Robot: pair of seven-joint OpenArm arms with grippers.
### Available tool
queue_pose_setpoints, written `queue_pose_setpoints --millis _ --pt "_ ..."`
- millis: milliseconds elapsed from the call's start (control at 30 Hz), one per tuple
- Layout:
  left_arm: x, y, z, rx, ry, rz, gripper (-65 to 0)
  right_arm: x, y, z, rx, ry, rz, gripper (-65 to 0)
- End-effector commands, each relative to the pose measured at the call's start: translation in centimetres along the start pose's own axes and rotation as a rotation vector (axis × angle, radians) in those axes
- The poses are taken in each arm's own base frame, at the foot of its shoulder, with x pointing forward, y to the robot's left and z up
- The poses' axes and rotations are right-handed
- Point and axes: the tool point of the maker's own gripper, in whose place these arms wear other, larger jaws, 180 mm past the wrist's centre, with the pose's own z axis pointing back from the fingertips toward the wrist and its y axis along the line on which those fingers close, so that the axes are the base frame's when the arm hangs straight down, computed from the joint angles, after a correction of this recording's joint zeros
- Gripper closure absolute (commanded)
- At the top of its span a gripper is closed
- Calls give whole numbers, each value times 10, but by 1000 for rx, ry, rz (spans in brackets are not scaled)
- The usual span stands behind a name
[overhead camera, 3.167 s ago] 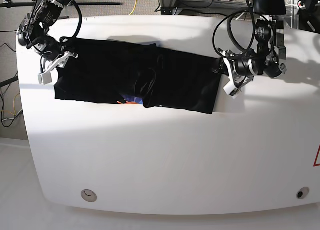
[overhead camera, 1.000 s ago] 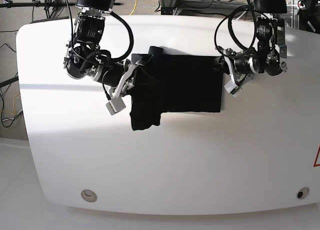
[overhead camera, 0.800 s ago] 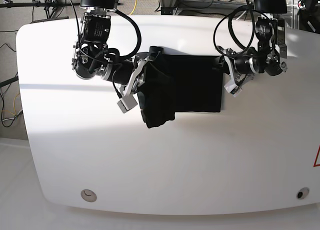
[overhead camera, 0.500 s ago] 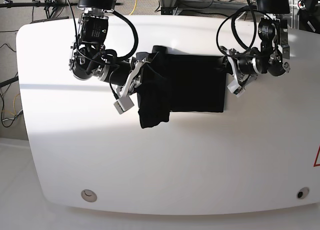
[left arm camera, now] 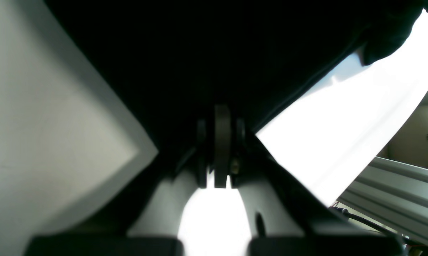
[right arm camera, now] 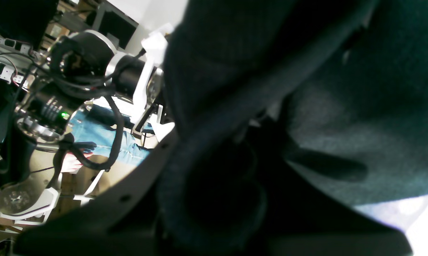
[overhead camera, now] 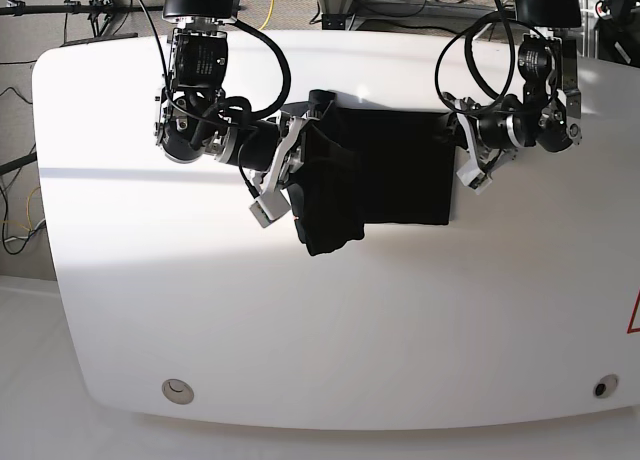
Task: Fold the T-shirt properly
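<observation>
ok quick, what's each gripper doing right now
left gripper: shut on the T-shirt, at its edge
right gripper: shut on the T-shirt, carrying a fold across

Right pincer (overhead camera: pixel 292 170) apparently clamped, mid-table; left pincer (overhead camera: pixel 462 148) closed, low.

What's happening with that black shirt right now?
Right hand shut on T-shirt, carrying one end across. Left hand shut, pinning opposite edge. Nothing in the way.

The near half of the desk (overhead camera: pixel 330 360) lies bare and passable. Across the far middle, the T-shirt (overhead camera: pixel 390 170) and both arms flanking it block the way.
</observation>
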Motion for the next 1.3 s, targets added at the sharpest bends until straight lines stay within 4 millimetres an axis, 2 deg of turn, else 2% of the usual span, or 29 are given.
queue_pose_setpoints --millis 0,533,867,1133,1267 --pt "-4 5 3 20 24 -15 -3 16 9 -2 36 -51 35 -8" --pt "-5 7 5 33 38 -23 -3 17 33 -23 101 -39 61 -13" --pt "3 -1 0 10 17 -34 -4 11 35 -42 52 30 138 -5" --pt "10 -2 1 6 -5 -50 -3 11 45 -47 91 5 123 0" --pt "21 -2 1 5 -31 -58 -1 15 42 -48 90 6 132 0"
